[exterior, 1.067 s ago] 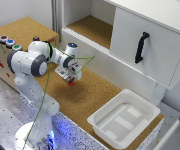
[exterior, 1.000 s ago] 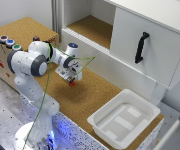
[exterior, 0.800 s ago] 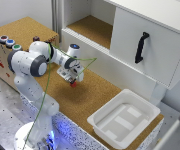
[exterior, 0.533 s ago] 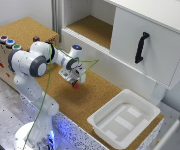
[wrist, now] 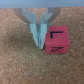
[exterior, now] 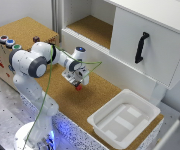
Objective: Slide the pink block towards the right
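The pink block (exterior: 79, 87) is a small reddish-pink cube on the cork tabletop (exterior: 97, 97), near the middle of the exterior view. In the wrist view the block (wrist: 55, 41) shows dark letter markings on its faces. My gripper (exterior: 77, 83) is low over the tabletop, directly at the block. In the wrist view my gripper (wrist: 40, 45) has its two fingers pressed together. The fingertips (wrist: 42, 37) rest against the block's side, not around it. The gripper holds nothing.
A white tray (exterior: 106, 106) lies on the tabletop at the exterior view's right front. A white cabinet with an open shelf (exterior: 92, 27) and a black door handle (exterior: 141, 47) stands behind. Round coloured buttons (exterior: 7, 41) sit on a raised box at the left.
My gripper has moved toward the exterior view's right and slightly forward. The pink block has slid along with it, staying at the fingertips.
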Robot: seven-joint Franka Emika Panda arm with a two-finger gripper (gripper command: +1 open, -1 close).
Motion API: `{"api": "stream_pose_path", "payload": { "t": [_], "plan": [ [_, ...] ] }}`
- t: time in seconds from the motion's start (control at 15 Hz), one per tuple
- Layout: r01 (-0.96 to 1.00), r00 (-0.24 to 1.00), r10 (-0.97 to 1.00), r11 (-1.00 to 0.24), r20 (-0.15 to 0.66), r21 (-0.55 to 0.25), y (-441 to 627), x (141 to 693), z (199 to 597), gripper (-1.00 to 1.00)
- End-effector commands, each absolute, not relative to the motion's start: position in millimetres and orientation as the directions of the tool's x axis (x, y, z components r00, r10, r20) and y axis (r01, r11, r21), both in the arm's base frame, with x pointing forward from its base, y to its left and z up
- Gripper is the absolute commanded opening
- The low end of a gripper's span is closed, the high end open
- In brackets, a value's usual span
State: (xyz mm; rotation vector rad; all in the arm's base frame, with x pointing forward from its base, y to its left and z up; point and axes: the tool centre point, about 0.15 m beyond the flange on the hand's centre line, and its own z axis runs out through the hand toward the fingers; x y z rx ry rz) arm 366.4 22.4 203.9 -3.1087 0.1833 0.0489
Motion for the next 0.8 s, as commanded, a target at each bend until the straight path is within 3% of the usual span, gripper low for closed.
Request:
{"api": "stream_pose_path", "payload": {
  "t": [0.0,0.73],
  "plan": [
    [-0.119,0.993,-0.118,-0.992,-0.021,-0.050,-17.6,350.9,209.8,-1.00],
    [-0.113,0.993,-0.114,-0.990,0.007,-0.088,-75.9,351.9,208.4,-1.00]
  ]
}}
